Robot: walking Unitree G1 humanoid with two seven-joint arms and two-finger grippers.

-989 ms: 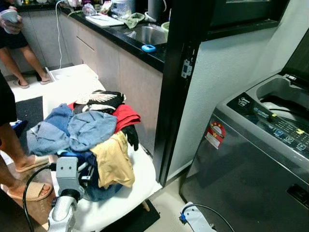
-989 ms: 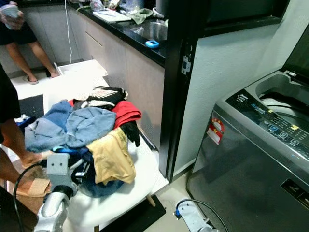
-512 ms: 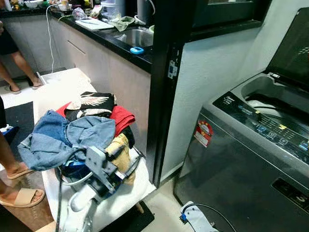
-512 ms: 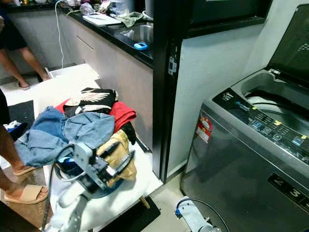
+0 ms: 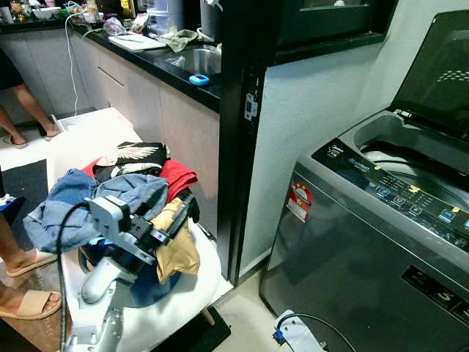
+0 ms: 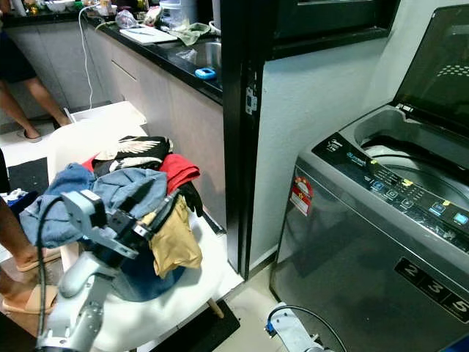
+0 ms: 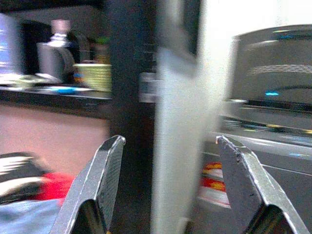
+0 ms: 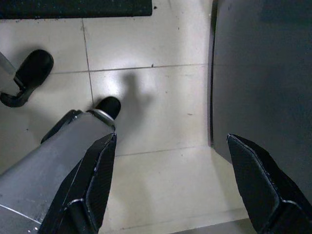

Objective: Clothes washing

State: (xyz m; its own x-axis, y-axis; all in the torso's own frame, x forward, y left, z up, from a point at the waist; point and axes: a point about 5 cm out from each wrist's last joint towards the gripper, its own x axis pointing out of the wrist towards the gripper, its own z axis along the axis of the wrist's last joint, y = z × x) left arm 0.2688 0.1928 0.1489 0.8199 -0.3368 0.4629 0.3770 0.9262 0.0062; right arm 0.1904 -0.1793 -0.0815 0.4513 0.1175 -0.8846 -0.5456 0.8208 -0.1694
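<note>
The left gripper (image 5: 178, 213) is being lifted off the pile of clothes (image 5: 132, 194) and swung toward the washing machine (image 5: 381, 220): a second ago it was buried low at the near edge of the heap, and now its fingers are being held up over the yellow garment (image 5: 174, 246), pointing toward the machine. In the left wrist view the fingers (image 7: 105, 180) are being held wide apart with nothing between them, so no garment is being carried. The camera is also being turned toward the machine, and more of its control panel is being shown than before. This is being read as a reach that came away empty, or as a repositioning; no laundry is yet being moved.

The clothes are being left heaped in a blue bucket on a white seat (image 5: 187, 282): blue denim pieces, a red item, a black printed shirt and the yellow one. The machine is standing well apart from them, its lid (image 5: 440, 70) raised and its tub open, with something pale already lying inside.

The right gripper (image 8: 170, 180) is being hung idle over the tiled floor (image 8: 156, 92), fingers spread and empty.

A dark door post (image 5: 238, 132) is standing between the heap and the machine, and a cable (image 5: 308, 323) is attached to the right arm. A person's sandalled feet (image 5: 22, 282) are being kept just beside the seat. The tabletop (image 5: 165, 62) behind is being crowded with kitchen things.
</note>
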